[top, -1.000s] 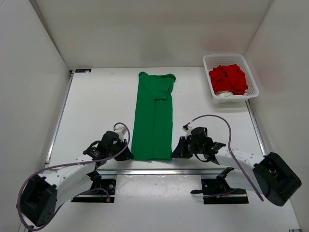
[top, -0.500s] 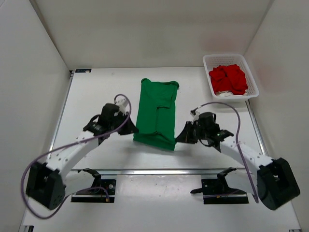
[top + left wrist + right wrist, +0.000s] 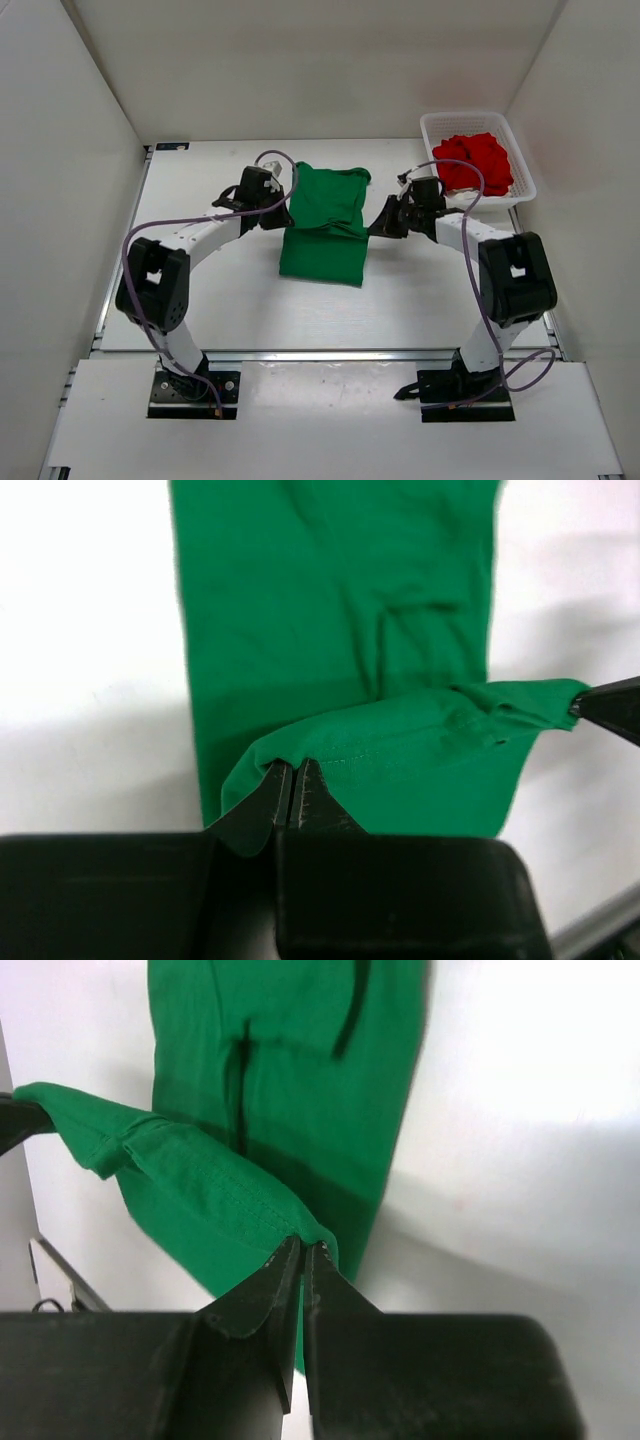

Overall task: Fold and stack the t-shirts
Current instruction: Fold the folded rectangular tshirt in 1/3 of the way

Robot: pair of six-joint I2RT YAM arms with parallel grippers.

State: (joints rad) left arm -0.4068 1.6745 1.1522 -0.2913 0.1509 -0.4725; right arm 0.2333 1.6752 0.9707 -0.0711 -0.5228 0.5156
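While both pairs of my jaws are pinched tight on cloth, the fold is nearly laid down. My left gripper (image 3: 292, 780) is clamped on one hem corner of the bright green soft cloth t-shirt (image 3: 340, 630). My right gripper (image 3: 302, 1250) is clamped on the opposite corner, and the hem hangs between them as a slack band lifted over the rest of the shirt.

From above, the shirt lies on the white table (image 3: 200, 290) a little toward 12 o'clock from centre. Its sides are already turned in to make a strip, and the lifted hem is doubled toward the collar at 12 o'clock. I judge the lengthwise fold almost fully carried; laying the hem down and letting go are left.

At 2 o'clock from the shirt, well apart, sits the white plastic mesh basket (image 3: 526, 182). It holds the crumpled red t-shirt (image 3: 475, 162), with a sliver of off-white cloth (image 3: 462, 196) at its 6 o'clock edge. Neither is folded yet, and no stack exists. Nothing lies on the shirt ahead of the hem; only my purple cables (image 3: 150, 225) arch nearby.
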